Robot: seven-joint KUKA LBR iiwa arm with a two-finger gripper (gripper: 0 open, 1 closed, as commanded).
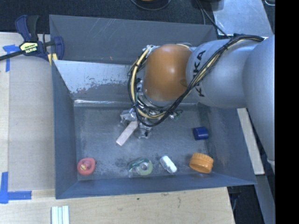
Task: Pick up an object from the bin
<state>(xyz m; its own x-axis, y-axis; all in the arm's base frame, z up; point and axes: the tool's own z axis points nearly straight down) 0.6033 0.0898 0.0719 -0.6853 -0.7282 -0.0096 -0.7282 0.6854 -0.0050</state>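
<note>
Pale stick (125, 136) slanted at mid-floor of the bin (63, 139), upper end right at the gripper (141, 128) (open or closed: cannot tell), blue block (201, 133) near the right wall, then along the front wall an orange cap (201, 162), white piece (168, 164), green ring (141, 167) and pink disc (86, 165).

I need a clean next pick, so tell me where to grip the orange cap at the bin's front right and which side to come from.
Grip the orange cap across its round rim, coming straight down. It seems to lie flat, broad face up. Close left to right, along the bin's front wall, which rises close beside it.
</note>
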